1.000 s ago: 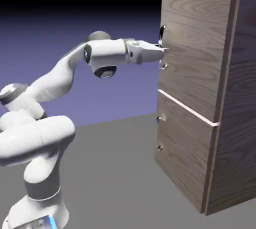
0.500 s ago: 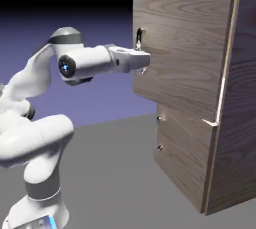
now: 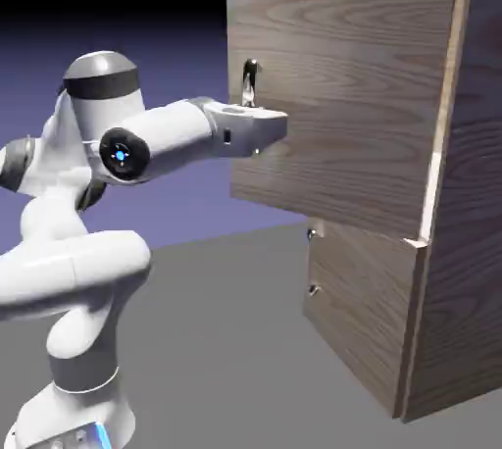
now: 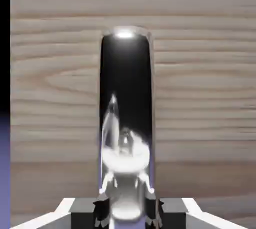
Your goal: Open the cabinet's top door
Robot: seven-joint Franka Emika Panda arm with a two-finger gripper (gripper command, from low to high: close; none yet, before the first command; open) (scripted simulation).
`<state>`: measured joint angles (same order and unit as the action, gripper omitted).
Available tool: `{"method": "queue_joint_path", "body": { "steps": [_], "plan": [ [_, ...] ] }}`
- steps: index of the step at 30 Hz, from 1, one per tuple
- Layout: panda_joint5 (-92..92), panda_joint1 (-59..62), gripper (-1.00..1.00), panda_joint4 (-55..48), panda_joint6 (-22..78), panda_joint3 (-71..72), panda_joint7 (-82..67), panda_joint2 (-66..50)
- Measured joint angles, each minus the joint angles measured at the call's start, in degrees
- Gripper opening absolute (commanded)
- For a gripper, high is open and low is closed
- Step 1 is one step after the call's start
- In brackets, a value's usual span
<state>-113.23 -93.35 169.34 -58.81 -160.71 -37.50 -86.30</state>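
While the gripper [image 3: 267,126] clasps its one handle [image 3: 249,82], the top door [image 3: 343,104] stands ajar above one lower panel [image 3: 358,315]

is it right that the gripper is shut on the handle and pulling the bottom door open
Not the bottom door. In the exterior view the gripper is shut on the handle of the top door, which stands swung out from the cabinet; the lower panel is closed.

The top door [image 3: 333,114] has swung further open, its handle [image 3: 249,82] drawn leftward by the end effector [image 3: 273,126]
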Motion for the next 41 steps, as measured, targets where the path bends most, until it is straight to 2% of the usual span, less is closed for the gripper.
{"method": "queue_joint_path", "body": {
  "steps": [7, 14, 27, 40, 41],
  "plan": [
    [11.6, 5.2, -1.0, -5.2, 12.2, -4.2, -11.3, 14.5],
    [23.6, 8.4, -1.0, -12.9, 20.1, -5.3, -23.1, 29.1],
    [44.8, 6.7, -1.0, -32.5, 26.2, -5.2, -40.8, 56.1],
    [60.1, 0.7, -1.0, -58.3, 32.4, -4.5, -48.6, 82.2],
    [60.3, 0.1, 1.0, -58.6, 32.5, -4.9, -48.6, 82.4]
  ]
}}
